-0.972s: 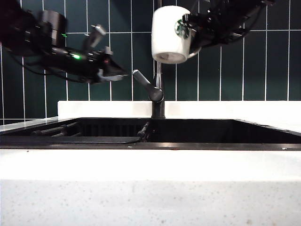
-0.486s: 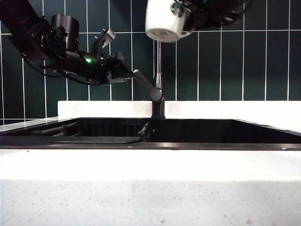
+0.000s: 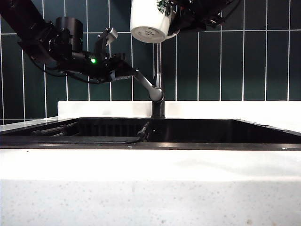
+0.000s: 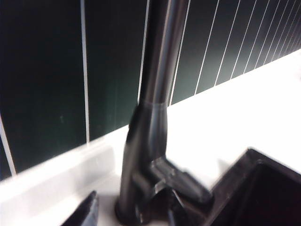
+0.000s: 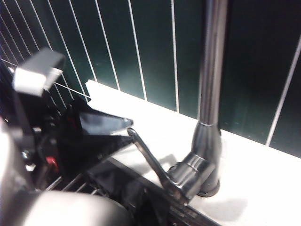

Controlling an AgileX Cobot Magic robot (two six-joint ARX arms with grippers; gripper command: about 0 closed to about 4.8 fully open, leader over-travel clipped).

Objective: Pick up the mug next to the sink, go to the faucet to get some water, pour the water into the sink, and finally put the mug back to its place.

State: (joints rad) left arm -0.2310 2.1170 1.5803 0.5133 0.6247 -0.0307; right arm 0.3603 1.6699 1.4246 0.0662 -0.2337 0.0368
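- My right tool (image 3: 176, 16) is clamped on the mug (image 3: 149, 21), holding it high at the top of the exterior view, just left of the faucet (image 3: 158, 84) pipe and above the sink (image 3: 188, 132); the mug's base faces down and toward the camera.
- My left tool (image 3: 123, 70) has its fingers spread apart and empty, its tips right at the end of the faucet's lever (image 5: 150, 165); whether they touch it I cannot tell.
- Risk: I see no spout, so I judge the mug may sit off the stream and water would fall past it into the sink.
- Risk: if my left tool pushes the lever carelessly, it could slip off or open the flow too hard and splash the tabletop (image 3: 150, 165).
- Risk: the mug is close to the pipe; a sideways nudge could knock it against the metal and loosen my grip.
- Pose: my left arm reaches in from the left, forearm nearly level; my right arm comes from the upper right, wrist high.
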